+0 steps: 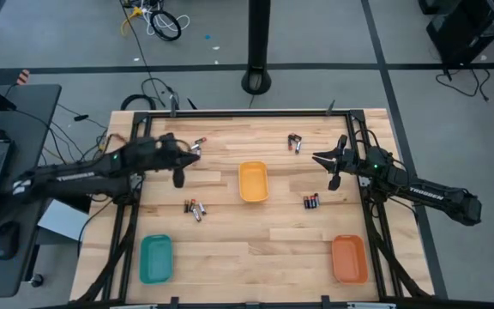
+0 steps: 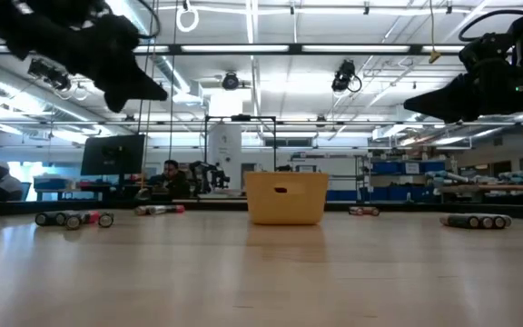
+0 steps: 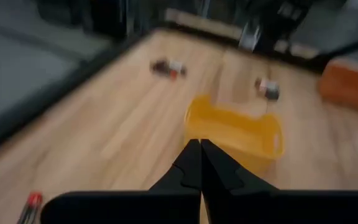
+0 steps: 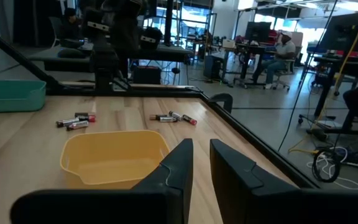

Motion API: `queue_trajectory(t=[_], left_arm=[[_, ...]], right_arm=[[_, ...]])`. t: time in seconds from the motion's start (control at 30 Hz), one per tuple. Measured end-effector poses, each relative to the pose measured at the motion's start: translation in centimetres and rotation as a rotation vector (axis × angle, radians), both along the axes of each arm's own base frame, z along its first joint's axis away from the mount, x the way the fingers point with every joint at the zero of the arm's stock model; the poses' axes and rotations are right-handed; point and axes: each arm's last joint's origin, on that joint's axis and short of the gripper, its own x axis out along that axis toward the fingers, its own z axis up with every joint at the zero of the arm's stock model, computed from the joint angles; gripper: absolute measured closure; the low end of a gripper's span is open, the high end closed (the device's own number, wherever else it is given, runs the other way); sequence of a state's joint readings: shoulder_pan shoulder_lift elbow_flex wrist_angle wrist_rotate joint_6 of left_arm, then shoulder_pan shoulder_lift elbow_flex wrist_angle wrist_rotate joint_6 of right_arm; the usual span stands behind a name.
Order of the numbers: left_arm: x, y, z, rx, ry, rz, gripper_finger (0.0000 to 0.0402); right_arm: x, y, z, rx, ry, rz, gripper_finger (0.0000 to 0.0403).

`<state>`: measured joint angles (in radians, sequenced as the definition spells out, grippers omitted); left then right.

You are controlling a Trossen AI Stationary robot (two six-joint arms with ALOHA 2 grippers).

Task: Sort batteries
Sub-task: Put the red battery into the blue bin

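Left gripper [image 3: 199,163] closed, apparently empty; right gripper [image 4: 201,163] slightly parted, empty; the batteries [image 1: 195,209], lying clustered, risk scattering when pinched

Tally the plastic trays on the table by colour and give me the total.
Yellow tray: 1
Teal tray: 1
Orange tray: 1
Total: 3 trays

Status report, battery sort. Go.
Left gripper shut, empty, above the table. Right gripper empty, jaws slightly apart. Batteries lie scattered in clusters; yellow tray looks empty. No obstruction seen.
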<state>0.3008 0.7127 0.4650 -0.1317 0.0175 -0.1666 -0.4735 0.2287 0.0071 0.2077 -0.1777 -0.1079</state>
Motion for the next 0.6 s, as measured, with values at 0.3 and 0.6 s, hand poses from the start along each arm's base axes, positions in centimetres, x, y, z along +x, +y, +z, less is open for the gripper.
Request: queue_trajectory(t=[0.3,0.6], left_arm=[[3.9,2.0,1.3,-0.126,0.42,0.087,0.0399],[2.9,5.8,-0.8,-0.231,0.675,0.254,0.0399]], right_arm=[[0.0,0.0,0.0,0.0,0.0,0.0,0.0336],[0.0,0.0,0.0,0.0,0.0,0.0,0.0336]])
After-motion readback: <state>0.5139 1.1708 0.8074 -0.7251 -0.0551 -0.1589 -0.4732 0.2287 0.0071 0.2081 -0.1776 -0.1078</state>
